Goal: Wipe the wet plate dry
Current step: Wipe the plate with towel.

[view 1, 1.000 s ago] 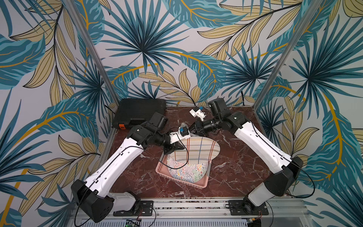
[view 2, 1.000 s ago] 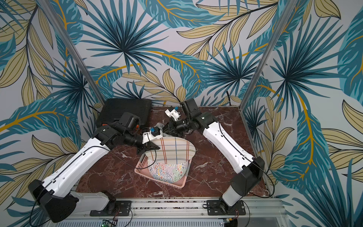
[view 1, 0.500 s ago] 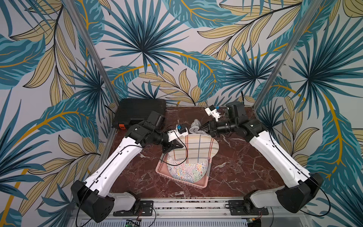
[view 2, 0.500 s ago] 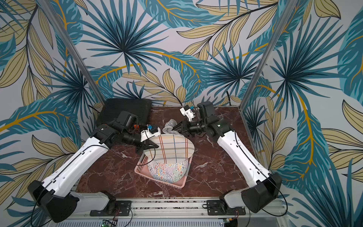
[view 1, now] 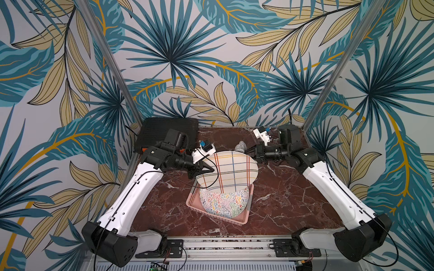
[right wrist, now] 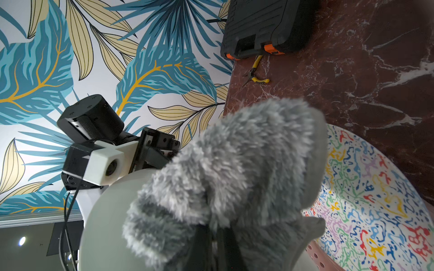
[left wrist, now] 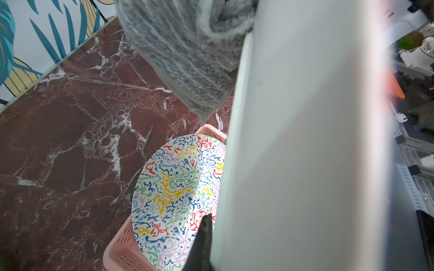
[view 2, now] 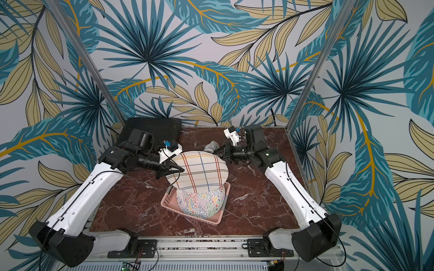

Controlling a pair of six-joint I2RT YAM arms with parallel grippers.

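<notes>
Two grips: left claw [view 1: 208, 169] pinches rim of round white grid-lined plate [view 1: 232, 172], frame centre; right claw [view 1: 249, 148] clamps fluffy grey cloth [view 1: 240, 146]; hard wiping may lever plate loose.

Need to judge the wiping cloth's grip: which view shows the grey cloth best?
Right wrist view: the grey cloth fills the frame, bunched in the right end effector. Left wrist shows a hanging part beside the checked plate; both top views show a small tuft.
</notes>
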